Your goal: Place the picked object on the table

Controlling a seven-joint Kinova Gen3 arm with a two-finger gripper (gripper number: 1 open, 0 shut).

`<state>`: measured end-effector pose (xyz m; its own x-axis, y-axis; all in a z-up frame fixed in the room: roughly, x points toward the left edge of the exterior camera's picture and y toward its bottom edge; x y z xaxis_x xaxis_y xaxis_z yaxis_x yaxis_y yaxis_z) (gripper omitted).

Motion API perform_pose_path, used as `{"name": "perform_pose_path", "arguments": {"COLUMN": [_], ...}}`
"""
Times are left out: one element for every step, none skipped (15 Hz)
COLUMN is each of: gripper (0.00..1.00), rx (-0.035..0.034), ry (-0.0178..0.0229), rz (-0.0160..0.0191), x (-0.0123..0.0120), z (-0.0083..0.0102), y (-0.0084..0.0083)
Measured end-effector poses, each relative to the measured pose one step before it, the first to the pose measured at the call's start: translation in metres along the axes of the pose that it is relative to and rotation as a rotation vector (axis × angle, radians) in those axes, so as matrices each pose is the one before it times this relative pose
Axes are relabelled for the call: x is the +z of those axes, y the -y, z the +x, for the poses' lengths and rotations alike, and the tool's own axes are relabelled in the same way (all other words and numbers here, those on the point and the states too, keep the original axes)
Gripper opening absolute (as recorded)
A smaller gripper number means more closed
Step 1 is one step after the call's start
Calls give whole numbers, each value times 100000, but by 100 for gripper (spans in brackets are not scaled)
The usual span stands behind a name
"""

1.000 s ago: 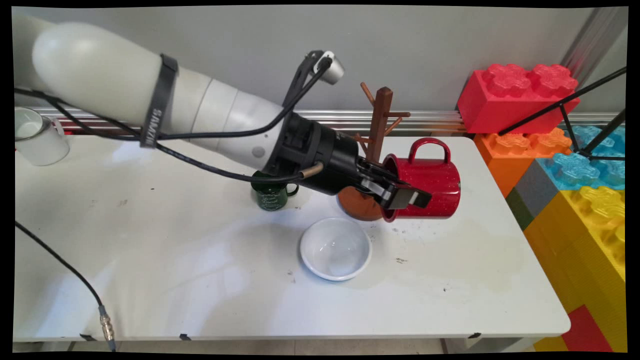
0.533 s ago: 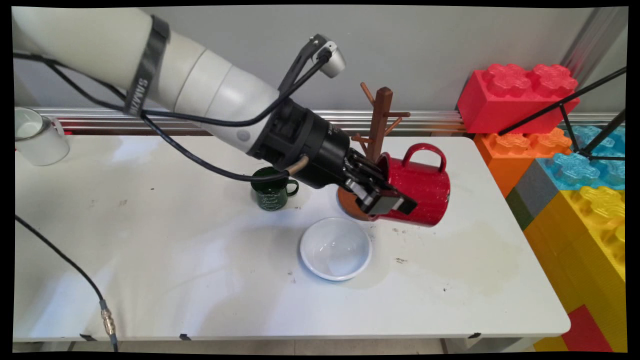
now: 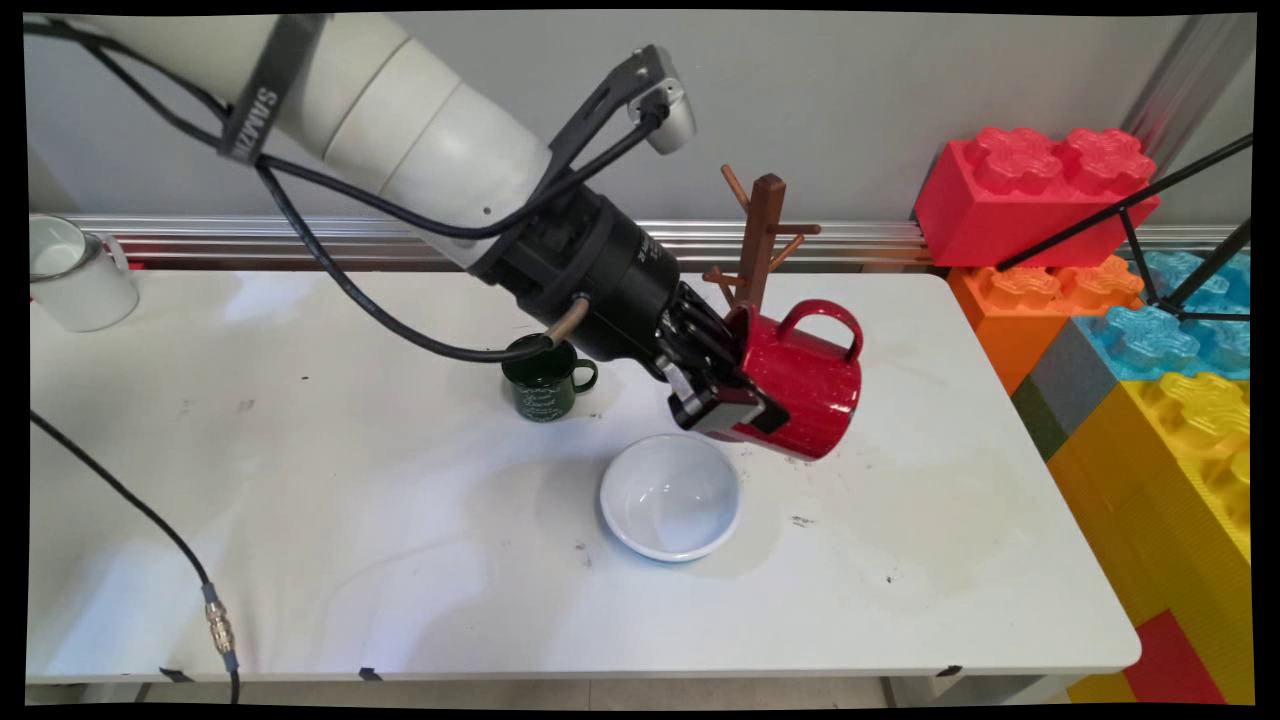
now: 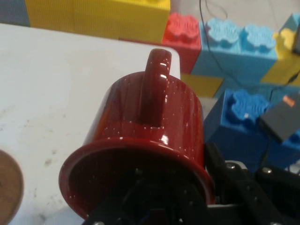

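1. main view gives me the white table [image 3: 300, 520] first: its near edge runs along the bottom and its right edge drops off beside the stacked toy blocks [image 3: 1150, 330]. i see wide bare surface across the left half and along the near right.
2. i see the mug tree [image 3: 762, 245] standing toward the far edge, just behind the claw. in the hand view a slice of its round brown base [image 4: 9, 187] shows at the lower left.
3. my gripper [image 3: 722, 400] is clamped on the rim of the red mug [image 3: 800, 385], one finger outside the wall and the rest lost inside the mouth in the hand view. the mug hangs clear of the table, tilted on its side, handle up, bottom pointing right and slightly down.
4. i find the white bowl [image 3: 672, 495] just below and left of the mug's mouth, near it but apart.
5. the green mug [image 3: 543, 385] sits under the wrist, left of the claw.
6. a white mug [image 3: 75, 275] stands at the far left edge, well apart.
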<state>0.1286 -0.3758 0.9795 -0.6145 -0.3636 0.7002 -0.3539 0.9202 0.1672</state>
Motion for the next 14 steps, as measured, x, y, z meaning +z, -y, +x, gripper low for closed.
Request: {"name": "perform_pose_path", "arguments": {"gripper": [0, 0, 0, 0, 0, 0, 0, 0, 0, 0, 0, 0, 0, 0], "rx": [2003, 1013, 884, 976, 1013, 1004, 878, 744, 753, 385, 384, 349, 235, 191], "ry": [2632, 1870, 1906, 2428, 2651, 2647, 2434, 2340, 3345, 2547, 2966, 2901, 2499, 2779], "rz": [463, 251, 187, 342, 375, 414, 477, 490, 879, 735, 938, 1018, 945, 1089], "x": [-233, -161, -153, -203, -214, -204, -184, -181, -251, -163, -191, -184, -136, -128], "z": [347, 160, 129, 130, 142, 142, 128, 110, 101, 37, 16, -10, -51, -79], "y": [-41, -28, -28, -22, -19, -1, 4, 0, 19, 31, 51, 66, 63, 91]}}
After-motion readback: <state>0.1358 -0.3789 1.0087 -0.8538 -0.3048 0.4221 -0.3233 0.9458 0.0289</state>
